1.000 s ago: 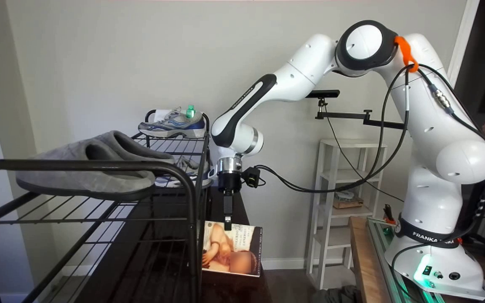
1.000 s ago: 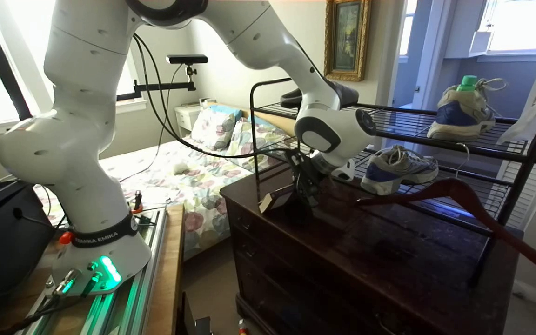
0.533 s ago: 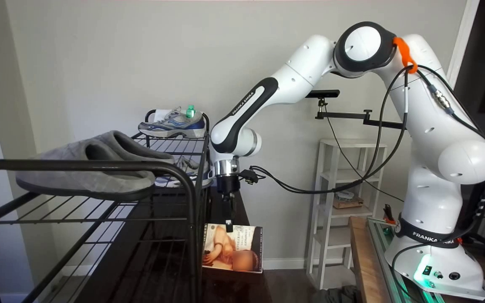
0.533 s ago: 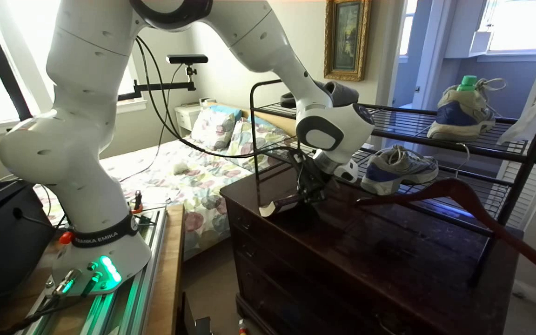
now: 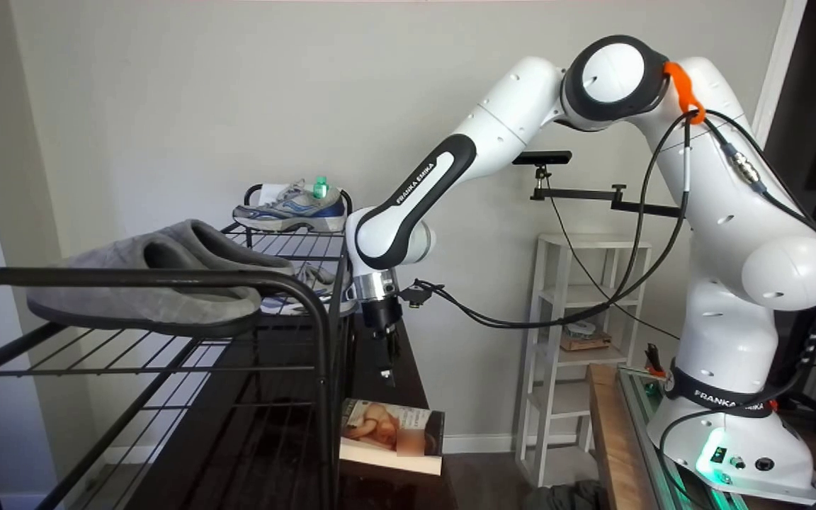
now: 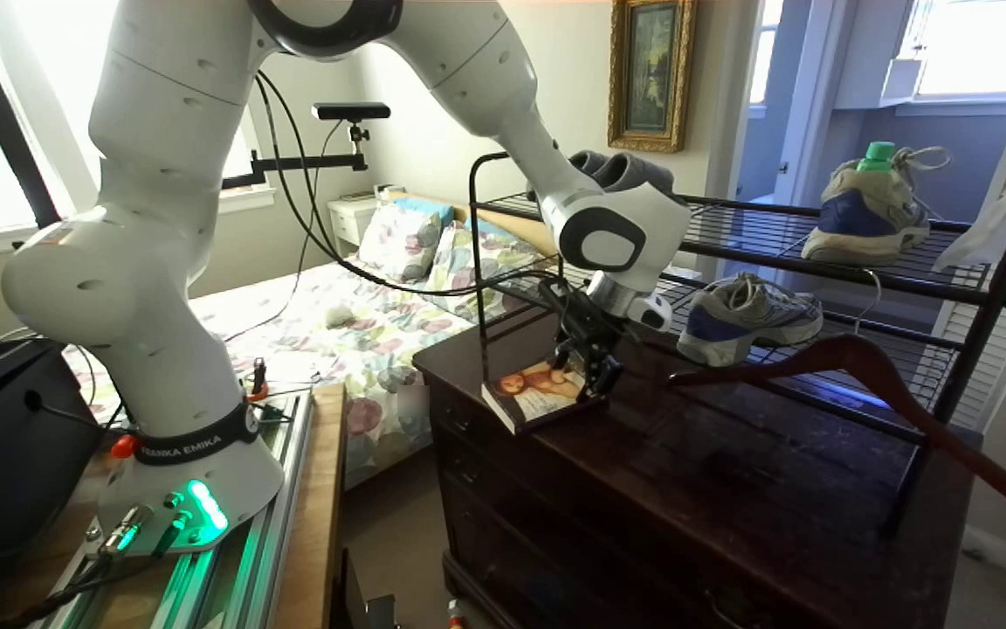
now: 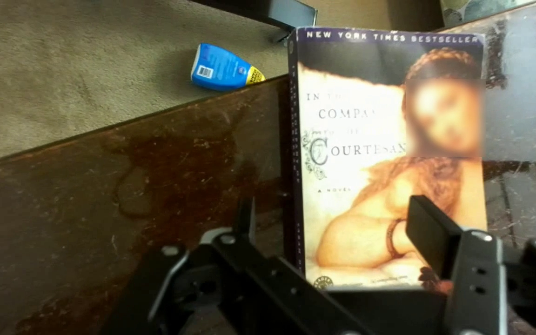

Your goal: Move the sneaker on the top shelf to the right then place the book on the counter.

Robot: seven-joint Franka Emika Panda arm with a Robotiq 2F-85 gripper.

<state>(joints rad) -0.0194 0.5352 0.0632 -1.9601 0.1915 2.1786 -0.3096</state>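
Lying face up on the dark dresser top (image 7: 179,153), the book (image 7: 379,158) shows right of centre in the wrist view. Glare bleaches part of its title, the cover's face is blurred, and the gripper (image 7: 335,218) hides its bottom edge. That gripper is spread wide, grasping nothing: one finger (image 7: 246,221) is left of the spine, the other over the cover. In an exterior view the book (image 5: 392,433) is at lower centre, beside the rack (image 5: 325,397), a gap below the fingertips (image 5: 387,368); in an exterior view the book (image 6: 534,393) lies mid-frame, its right end covered by the gripper.

On the top shelf (image 6: 765,259), in both exterior views, sits a sneaker (image 6: 865,214); whether the green cap (image 6: 878,153) past it is inside or behind, I cannot tell. A lower sneaker (image 6: 743,319) shows plainly in an exterior view; gray slippers (image 5: 153,283) at left block much of it in an exterior view. The wrist view adds a blue bottle (image 7: 221,70), upper left, its yellow end cut off by the dresser.
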